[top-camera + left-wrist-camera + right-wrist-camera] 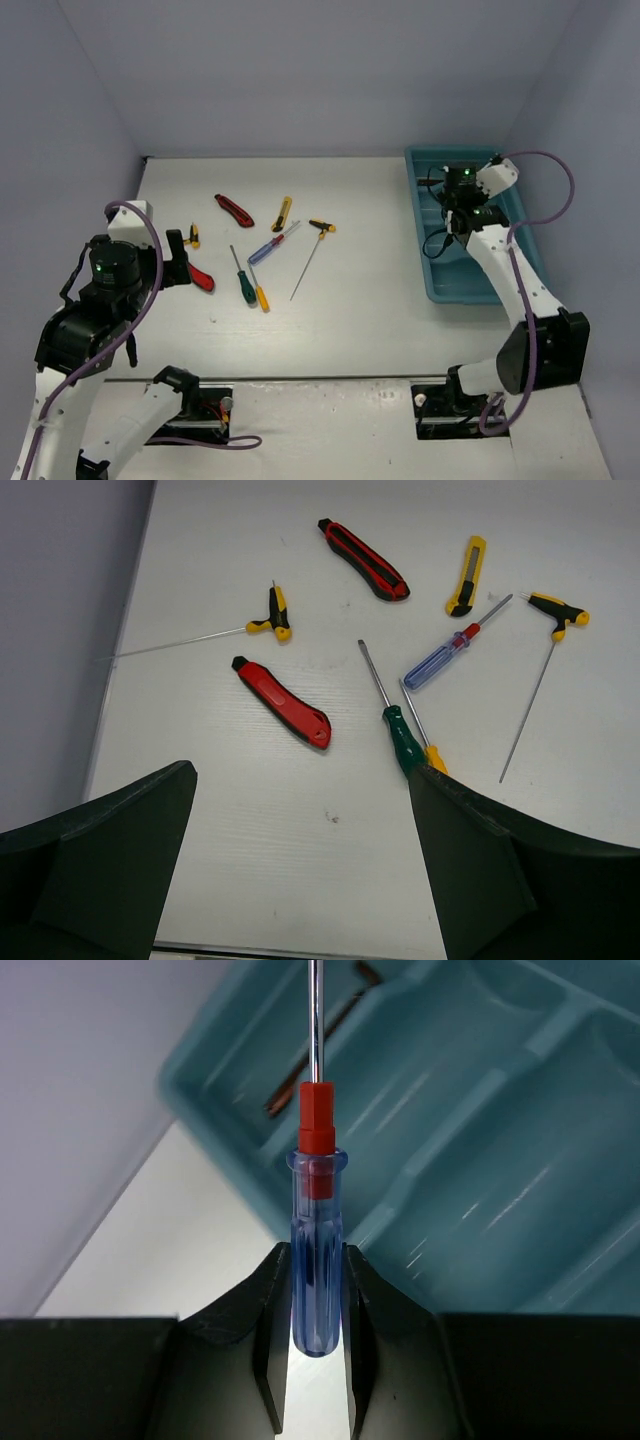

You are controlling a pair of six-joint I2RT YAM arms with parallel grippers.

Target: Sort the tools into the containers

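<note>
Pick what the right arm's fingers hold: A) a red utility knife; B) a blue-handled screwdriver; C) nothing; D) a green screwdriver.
B: in the right wrist view the right fingers press both sides of the blue-handled screwdriver, its shaft over the teal tray.

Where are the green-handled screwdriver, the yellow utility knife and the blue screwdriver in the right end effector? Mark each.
green-handled screwdriver (402, 742): left wrist view, on its green handle.
yellow utility knife (468, 572): left wrist view, mid-body.
blue screwdriver (316, 1220): right wrist view, on its clear blue handle.
</note>
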